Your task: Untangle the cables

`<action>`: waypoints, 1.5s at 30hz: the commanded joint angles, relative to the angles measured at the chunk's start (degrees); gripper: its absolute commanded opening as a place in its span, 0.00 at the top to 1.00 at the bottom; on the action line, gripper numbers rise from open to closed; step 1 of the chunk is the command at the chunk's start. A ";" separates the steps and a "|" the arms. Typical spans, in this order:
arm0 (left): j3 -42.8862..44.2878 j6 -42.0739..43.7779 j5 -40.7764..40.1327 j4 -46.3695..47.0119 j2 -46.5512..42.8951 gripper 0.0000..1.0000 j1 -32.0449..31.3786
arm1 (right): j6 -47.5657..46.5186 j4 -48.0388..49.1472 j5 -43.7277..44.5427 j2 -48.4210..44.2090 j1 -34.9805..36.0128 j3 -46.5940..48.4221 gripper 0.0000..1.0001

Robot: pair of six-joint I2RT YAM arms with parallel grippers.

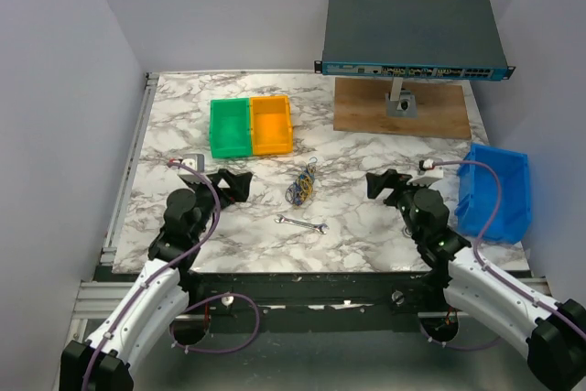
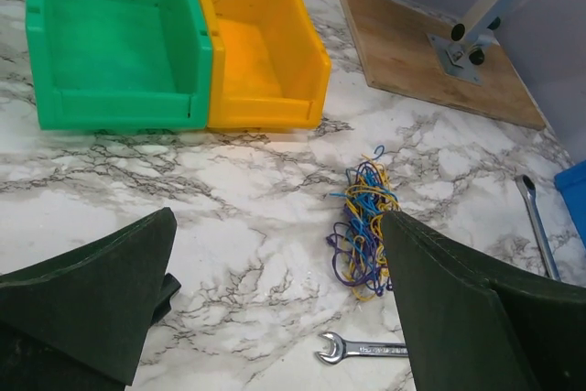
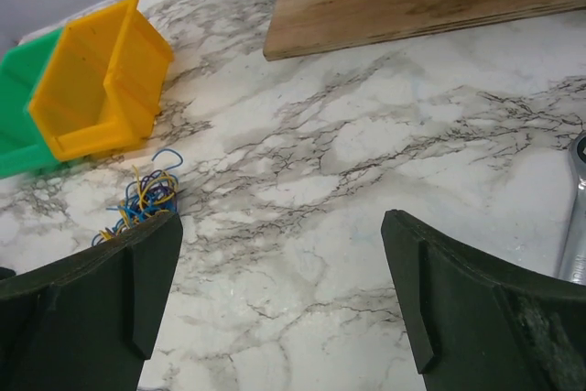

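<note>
Top external view: the cables (image 1: pixel 302 184) lie in a small tangle of blue, yellow and dark loops near the middle of the marble surface (image 1: pixel 366 226), about midway between the two arms. A wrench (image 1: pixel 302 223) lies flat just nearer the arms than the tangle, not touching it. Behind the tangle a green bin (image 1: pixel 229 127) and a yellow bin (image 1: pixel 272 124) stand side by side, touching. At the back right a wooden board (image 1: pixel 366 107) carries a post with a switch (image 1: pixel 412 38) on top. A blue bin (image 1: pixel 499 194) sits at the right edge. The left fingers (image 1: pixel 240 182) and right fingers (image 1: pixel 385 185) point inward at the tangle from either side, both clear of it.

Left wrist view: the left fingers stand spread wide and hold nothing. The tangle lies on the marble ahead of them, close to the finger on the right side of the picture, which hides its edge. The wrench's head shows just below the tangle. A second wrench (image 2: pixel 536 226) lies further right, near the blue bin's corner.

Right wrist view: the right fingers are likewise spread wide with only bare marble between them. The tangle peeks over the finger on the left side of the picture, near the yellow bin. The board fills the top of the picture.
</note>
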 commanded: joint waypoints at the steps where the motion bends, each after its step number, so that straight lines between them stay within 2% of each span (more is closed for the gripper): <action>1: 0.13 -4.13 -5.51 0.86 0.14 0.01 -0.24 | 1.19 2.24 2.51 -2.26 -0.02 -0.36 0.00; 3: -1.48 -7.55 -8.17 1.09 -0.18 0.01 -0.24 | 1.91 2.16 2.20 -2.83 -0.02 -0.41 0.00; 4: -2.75 -7.20 -6.37 3.93 0.00 0.02 -0.24 | 1.89 2.16 1.56 -2.93 -0.02 -0.41 0.00; 8: -3.79 -1.83 10.18 15.83 4.38 0.02 -0.46 | -0.85 3.47 -6.10 -1.50 -0.06 -0.14 0.00; 9: -2.91 -1.77 11.72 16.63 6.84 0.02 -0.79 | -1.61 4.60 -8.87 -0.72 -0.03 -0.27 0.00; 15: 6.42 0.58 19.73 14.84 24.02 0.08 -5.57 | -3.95 10.78 -25.21 6.91 -0.03 0.75 0.09; 20: 13.85 2.92 20.30 8.43 33.53 0.14 -9.66 | -4.20 14.75 -37.11 16.84 0.11 3.49 0.22; 26: 20.78 4.07 19.02 -0.13 42.42 0.21 -10.88 | -3.47 15.78 -40.65 24.24 0.19 6.27 0.30; 28: 23.47 4.46 19.34 -2.82 45.94 0.26 -10.92 | -3.37 15.44 -39.82 24.42 0.24 6.40 0.31; 37: 33.88 3.50 20.25 -12.39 60.21 0.32 -11.38 | -3.38 14.64 -36.32 22.27 0.28 5.56 0.32; 41: 37.37 3.98 23.38 -15.93 64.80 0.53 -11.65 | -2.94 14.88 -37.22 24.63 0.30 6.41 0.36; 43: 38.13 4.39 25.85 -15.82 65.76 0.70 -11.80 | -2.64 15.27 -38.27 26.35 0.33 6.99 0.37; 45: 37.70 4.64 29.03 -14.02 65.33 0.95 -12.08 | -2.41 15.93 -39.50 28.21 0.32 7.62 0.39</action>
